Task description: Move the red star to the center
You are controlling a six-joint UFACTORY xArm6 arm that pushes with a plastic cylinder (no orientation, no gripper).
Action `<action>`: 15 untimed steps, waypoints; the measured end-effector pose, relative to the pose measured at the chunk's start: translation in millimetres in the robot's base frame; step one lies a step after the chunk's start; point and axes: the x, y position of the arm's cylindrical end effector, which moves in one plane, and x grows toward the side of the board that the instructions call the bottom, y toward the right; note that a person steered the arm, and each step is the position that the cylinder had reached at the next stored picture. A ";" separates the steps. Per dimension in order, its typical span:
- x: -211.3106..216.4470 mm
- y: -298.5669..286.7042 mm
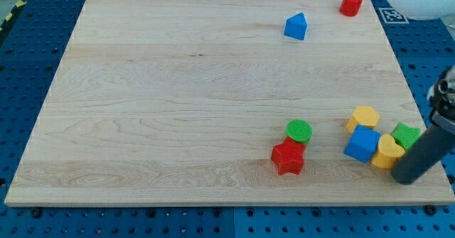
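The red star (288,158) lies on the wooden board (178,103) near the view's bottom, right of the middle. A green round block (299,131) touches its upper right side. My rod comes in from the view's right edge and my tip (406,177) rests near the board's bottom right corner. The tip is well to the right of the red star, just right of a yellow heart-like block (388,151).
A cluster sits at the view's lower right: a yellow block (364,116), a blue cube (362,144), the yellow block beside it and a green block (407,135). A blue block (296,26) and a red cylinder (351,3) stand near the view's top right.
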 end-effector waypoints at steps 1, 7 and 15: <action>-25.8 -0.7; 2.9 -88.0; -59.7 -290.7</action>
